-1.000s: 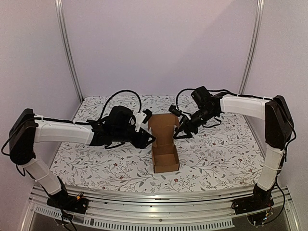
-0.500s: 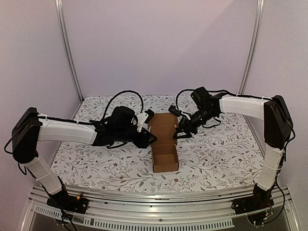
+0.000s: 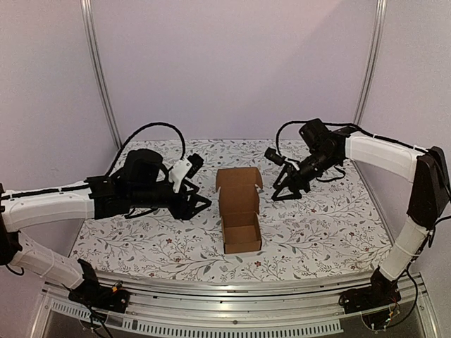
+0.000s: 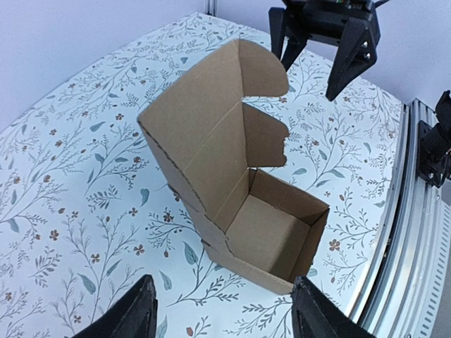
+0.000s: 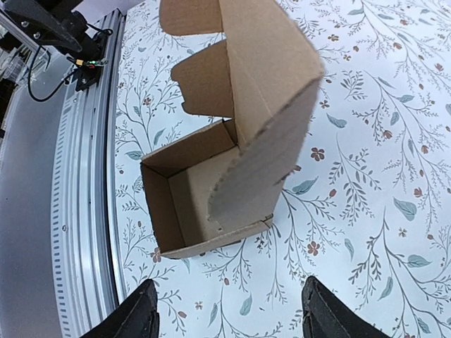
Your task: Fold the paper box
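Sitting mid-table: paper box (image 3: 239,211), near end formed into an open-topped tray, lid panel upright at far side, flaps loose | on floral cloth (image 3: 317,225) | left gripper (image 3: 198,207): just left of box, not touching, jaws wide, empty | right gripper (image 3: 282,194): right of lid, apart, jaws wide, empty

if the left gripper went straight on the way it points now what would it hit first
Probably the paper box: it sits dead ahead of the left gripper, framed by its open fingers, with only bare tablecloth between. Height is hard to judge.
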